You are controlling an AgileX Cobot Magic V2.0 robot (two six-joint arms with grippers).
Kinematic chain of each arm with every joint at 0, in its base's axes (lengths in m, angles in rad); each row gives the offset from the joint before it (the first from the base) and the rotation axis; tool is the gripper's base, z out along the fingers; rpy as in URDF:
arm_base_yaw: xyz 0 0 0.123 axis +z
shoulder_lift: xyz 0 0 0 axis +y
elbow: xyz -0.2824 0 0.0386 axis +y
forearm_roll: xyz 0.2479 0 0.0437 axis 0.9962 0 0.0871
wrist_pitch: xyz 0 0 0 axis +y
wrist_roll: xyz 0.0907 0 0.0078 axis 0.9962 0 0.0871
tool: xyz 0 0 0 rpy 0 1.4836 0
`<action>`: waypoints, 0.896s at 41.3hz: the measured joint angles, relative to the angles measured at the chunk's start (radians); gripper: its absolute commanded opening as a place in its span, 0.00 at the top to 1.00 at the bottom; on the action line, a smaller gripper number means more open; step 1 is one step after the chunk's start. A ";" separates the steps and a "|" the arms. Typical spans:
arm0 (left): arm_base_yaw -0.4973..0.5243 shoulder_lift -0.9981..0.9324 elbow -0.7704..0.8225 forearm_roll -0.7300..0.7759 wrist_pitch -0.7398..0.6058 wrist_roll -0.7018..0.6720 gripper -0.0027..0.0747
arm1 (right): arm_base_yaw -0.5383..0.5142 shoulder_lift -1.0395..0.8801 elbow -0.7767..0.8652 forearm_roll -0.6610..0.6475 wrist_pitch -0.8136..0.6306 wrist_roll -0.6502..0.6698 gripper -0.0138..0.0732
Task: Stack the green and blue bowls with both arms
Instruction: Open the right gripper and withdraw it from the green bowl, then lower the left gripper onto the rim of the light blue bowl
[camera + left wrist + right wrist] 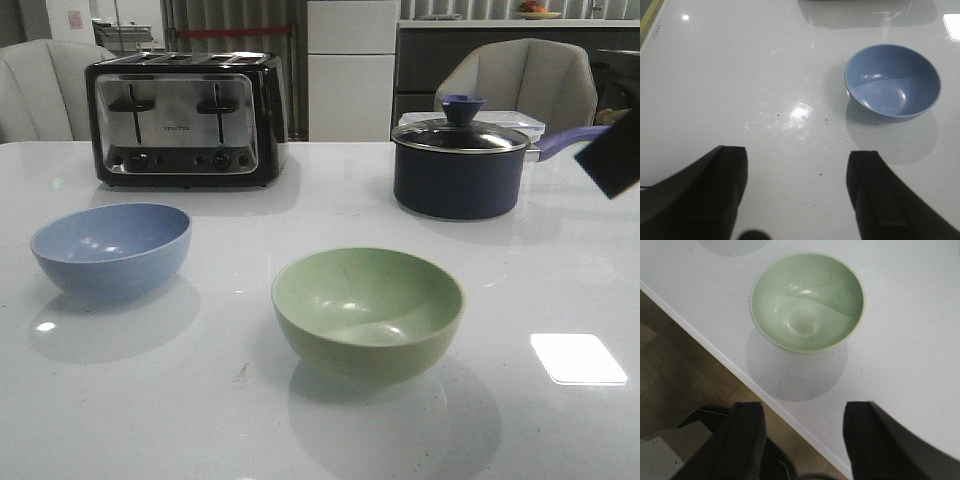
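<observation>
1. Bowls first: neither one is held. Your left gripper (pixel 797 192) has its fingers spread wide and holds nothing, above bare table (pixel 740 75), with the blue bowl (pixel 892 81) ahead of it and apart.
2. Your right gripper (pixel 800 440) is also spread wide with nothing in it, hanging over the table's near edge; the green bowl (pixel 807 301) sits upright just inside that edge.
3. In the front view, blue (pixel 111 248) is on the left and green (pixel 367 311) is centre, well apart, both upright and empty.
4. Behind them stand a toaster (pixel 185 118) and a saucepan (pixel 460 165).
5. Risks, as I judge them: the walls are smooth and curved, so a pinch on the rim may slip or tip a bowl. A sideways nudge could push green off the edge.
</observation>
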 measured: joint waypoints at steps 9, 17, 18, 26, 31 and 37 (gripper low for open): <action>-0.009 0.002 0.000 -0.008 0.000 0.005 0.34 | 0.000 -0.056 0.054 -0.039 0.012 0.025 0.30; -0.068 0.083 -0.031 -0.016 0.024 0.037 0.34 | 0.000 -0.056 0.053 -0.048 0.014 0.029 0.30; -0.075 0.106 -0.044 -0.016 0.033 0.039 0.34 | 0.000 -0.056 0.053 -0.048 0.014 0.031 0.30; -0.090 0.305 -0.153 -0.055 0.087 0.043 0.34 | 0.000 -0.056 0.053 -0.048 0.014 0.030 0.30; -0.090 0.458 -0.222 -0.093 0.087 0.043 0.34 | 0.000 -0.056 0.053 -0.048 0.014 0.032 0.30; -0.090 0.630 -0.298 -0.110 0.065 0.043 0.34 | 0.000 -0.056 0.053 -0.048 0.014 0.032 0.30</action>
